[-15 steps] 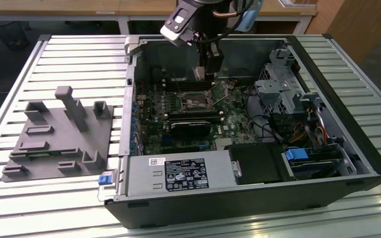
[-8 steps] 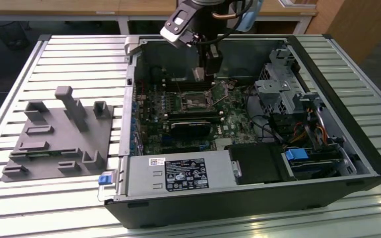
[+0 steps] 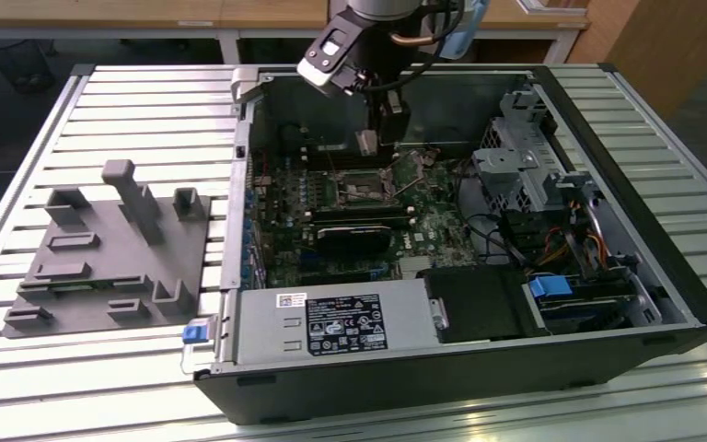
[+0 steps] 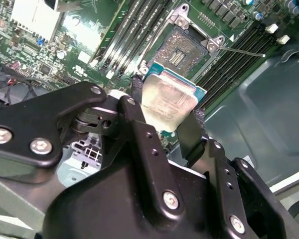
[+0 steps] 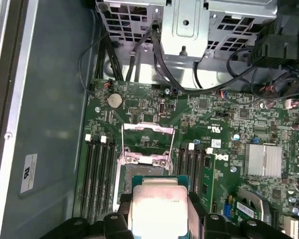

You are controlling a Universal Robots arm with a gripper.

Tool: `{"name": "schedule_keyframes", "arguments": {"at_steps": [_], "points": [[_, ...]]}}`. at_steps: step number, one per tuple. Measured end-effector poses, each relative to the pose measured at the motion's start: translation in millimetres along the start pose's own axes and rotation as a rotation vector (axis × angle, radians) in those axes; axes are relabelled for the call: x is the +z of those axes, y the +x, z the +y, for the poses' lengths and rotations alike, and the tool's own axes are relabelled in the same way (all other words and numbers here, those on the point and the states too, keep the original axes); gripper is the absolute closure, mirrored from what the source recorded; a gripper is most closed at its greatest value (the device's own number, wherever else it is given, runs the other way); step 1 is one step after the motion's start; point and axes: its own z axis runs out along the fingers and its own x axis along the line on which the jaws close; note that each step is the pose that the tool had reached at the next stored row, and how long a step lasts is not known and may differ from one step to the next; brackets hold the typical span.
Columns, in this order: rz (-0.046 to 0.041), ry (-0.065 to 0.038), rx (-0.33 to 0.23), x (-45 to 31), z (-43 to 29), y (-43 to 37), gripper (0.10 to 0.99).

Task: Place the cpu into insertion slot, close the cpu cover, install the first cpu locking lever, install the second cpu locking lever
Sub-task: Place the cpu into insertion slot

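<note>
1. Clamping the cpu (image 4: 169, 102) between both jaws of the gripper (image 4: 165, 119), with one black finger (image 4: 192, 134) pressed against each of two opposite edges.
2. Holding the chip tilted in the second wrist view, silvery-grey top turned to the camera, blue-green rim showing along one side.
3. Reaching down from the arm in the exterior view: gripper (image 3: 367, 138) and cpu (image 3: 366, 144) inside the open computer case (image 3: 452, 378), above the green motherboard (image 3: 434, 216) and toward the case's rear wall.
4. Not yet seated: chip up in the air, apart from the insertion slot (image 4: 182, 50).
5. Uncovered, with the dark pin field in plain sight inside its silver frame: the insertion slot (image 3: 360, 191), nearer the exterior camera than the gripper.
6. Swung up and open in the first wrist view: the cpu cover (image 5: 148, 128), just past the cpu (image 5: 158, 204) held by the gripper (image 5: 159, 219).
7. Sticking out sideways just beside the slot in the second wrist view: a thin metal lever (image 4: 241, 51), unlatched.
8. Flanking the slot on both sides in the first wrist view: long black memory slots (image 5: 97, 169).
9. Resting on the slatted metal table (image 3: 133, 101) on the exterior view's left, well apart from the case: a grey fixture block (image 3: 108, 249).
</note>
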Motion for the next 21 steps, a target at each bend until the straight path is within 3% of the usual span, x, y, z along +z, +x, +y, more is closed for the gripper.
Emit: {"name": "schedule_keyframes", "arguments": {"at_steps": [15,21], "points": [[-0.0014,0.0,0.005,27.2,-2.8,8.2,0.557],[-0.0041,0.0,0.031,36.9,-6.4,10.9,0.557]]}}
